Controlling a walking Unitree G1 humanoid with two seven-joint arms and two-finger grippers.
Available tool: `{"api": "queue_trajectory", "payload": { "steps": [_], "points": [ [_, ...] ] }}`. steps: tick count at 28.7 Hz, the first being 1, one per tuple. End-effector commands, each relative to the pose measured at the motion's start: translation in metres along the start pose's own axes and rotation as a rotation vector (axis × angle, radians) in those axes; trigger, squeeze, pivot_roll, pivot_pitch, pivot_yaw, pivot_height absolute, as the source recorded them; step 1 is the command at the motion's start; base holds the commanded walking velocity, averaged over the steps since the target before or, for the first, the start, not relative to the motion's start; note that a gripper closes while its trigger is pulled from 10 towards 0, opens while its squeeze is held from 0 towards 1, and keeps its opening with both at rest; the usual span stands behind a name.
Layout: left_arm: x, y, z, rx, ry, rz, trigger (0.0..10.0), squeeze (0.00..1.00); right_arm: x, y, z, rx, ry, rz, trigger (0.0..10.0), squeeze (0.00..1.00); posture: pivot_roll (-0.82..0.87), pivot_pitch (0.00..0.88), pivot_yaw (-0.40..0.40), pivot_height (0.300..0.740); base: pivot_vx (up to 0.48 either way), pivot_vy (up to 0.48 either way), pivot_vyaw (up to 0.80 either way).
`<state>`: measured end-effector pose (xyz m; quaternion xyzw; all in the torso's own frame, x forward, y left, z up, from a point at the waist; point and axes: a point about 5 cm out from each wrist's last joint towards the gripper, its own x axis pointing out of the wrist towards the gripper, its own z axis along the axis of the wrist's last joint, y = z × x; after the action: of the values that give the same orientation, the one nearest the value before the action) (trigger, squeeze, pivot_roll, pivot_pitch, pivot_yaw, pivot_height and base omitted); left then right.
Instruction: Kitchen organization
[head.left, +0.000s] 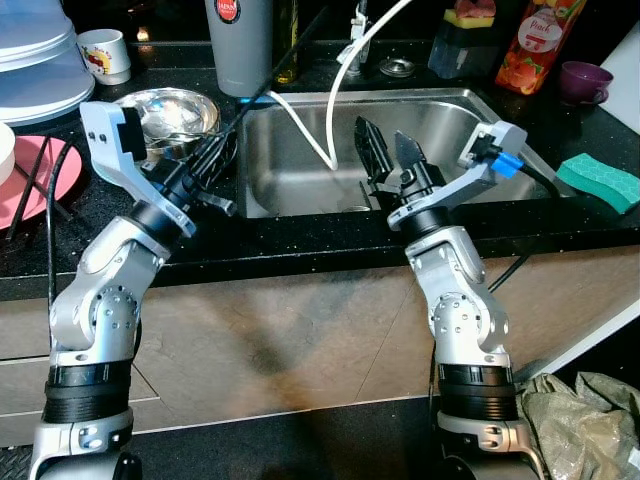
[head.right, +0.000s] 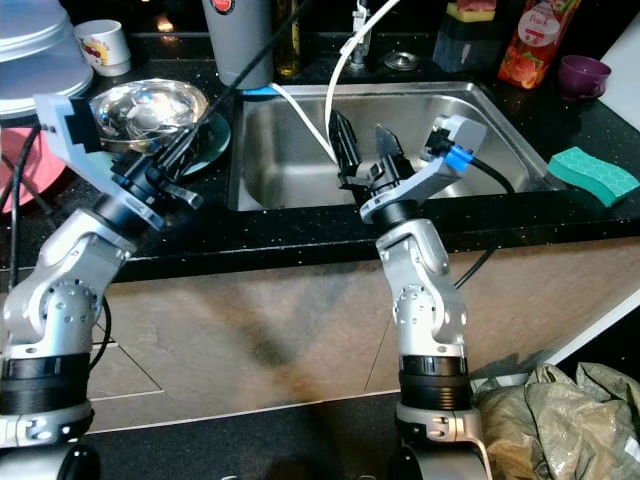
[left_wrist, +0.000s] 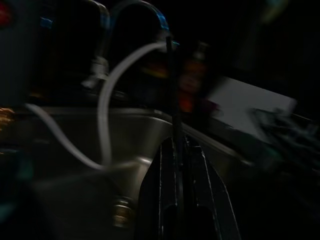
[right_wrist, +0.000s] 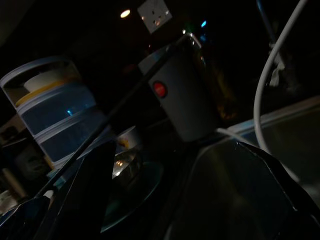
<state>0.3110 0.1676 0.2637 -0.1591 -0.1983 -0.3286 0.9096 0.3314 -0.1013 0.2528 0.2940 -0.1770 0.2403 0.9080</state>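
Note:
My left gripper (head.left: 212, 158) hovers over the counter beside the sink's left rim, shut on a long thin black chopstick (head.left: 275, 80). The chopstick slants up towards a grey tumbler with a red logo (head.left: 240, 40); in the left wrist view it (left_wrist: 172, 90) rises from between the closed fingers (left_wrist: 197, 190). Two more black chopsticks (head.left: 35, 175) lie on a pink plate (head.left: 60, 170) at the far left. My right gripper (head.left: 390, 152) stands open above the steel sink (head.left: 300, 160), with nothing between its fingers.
A steel bowl (head.left: 175, 110) sits on a teal plate (head.right: 215, 135) left of the sink. A white hose (head.left: 335, 90) loops into the basin. Stacked plastic containers (head.left: 35, 60) and a mug (head.left: 105, 55) stand at back left; a green sponge (head.left: 600, 180), purple cup (head.left: 585, 80) and juice bottle (head.left: 540, 40) are on the right.

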Motion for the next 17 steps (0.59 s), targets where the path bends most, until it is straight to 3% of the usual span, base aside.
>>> {"api": "queue_trajectory", "payload": {
  "steps": [1,8,9,10,11,13,14,15,17],
  "points": [
    [0.001,-0.016,-0.008,-0.047,0.044,-0.1,0.0,0.0,0.003,0.01,-0.004,0.053,0.035,0.046,10.0,1.0,0.01,0.081,-0.04,0.74,0.0,0.0,0.0],
    [0.002,-0.02,-0.015,-0.037,0.08,-0.109,0.0,0.0,0.008,0.018,0.0,0.106,0.04,0.064,10.0,1.0,0.0,0.076,-0.037,0.74,0.0,0.0,0.0],
    [0.003,-0.019,-0.016,-0.026,0.089,-0.1,0.0,0.0,0.01,0.018,0.001,0.084,0.041,0.061,10.0,0.82,0.0,0.079,-0.036,0.74,0.0,0.0,0.0],
    [0.003,-0.019,-0.016,-0.026,0.089,-0.1,0.0,0.0,0.01,0.018,0.001,0.084,0.041,0.061,10.0,0.82,0.0,0.079,-0.036,0.74,0.0,0.0,0.0],
    [0.003,-0.019,-0.016,-0.025,0.092,-0.101,0.0,0.0,0.011,0.018,0.003,0.029,0.039,0.061,10.0,0.0,0.0,0.082,-0.036,0.74,0.0,0.0,0.0],
    [0.004,-0.022,-0.018,-0.024,0.111,-0.122,0.0,0.0,0.013,0.024,0.005,-0.272,0.04,0.118,10.0,0.0,0.0,0.085,-0.035,0.74,0.0,0.0,0.0],
    [0.004,-0.024,-0.018,-0.027,0.119,-0.133,0.0,0.0,0.013,0.028,0.005,-0.367,0.047,0.157,10.0,0.0,0.0,0.085,-0.035,0.74,0.0,0.0,0.0],
    [0.003,-0.025,-0.018,-0.03,0.121,-0.135,0.0,0.0,0.013,0.031,0.006,-0.379,0.043,0.173,10.0,0.0,0.0,0.088,-0.035,0.74,0.0,0.0,0.0],
    [0.003,-0.025,-0.018,-0.036,0.119,-0.134,0.0,0.0,0.014,0.032,0.009,-0.31,0.034,0.167,10.0,0.0,0.0,0.088,-0.036,0.74,0.0,0.0,0.0]
  ]
}}
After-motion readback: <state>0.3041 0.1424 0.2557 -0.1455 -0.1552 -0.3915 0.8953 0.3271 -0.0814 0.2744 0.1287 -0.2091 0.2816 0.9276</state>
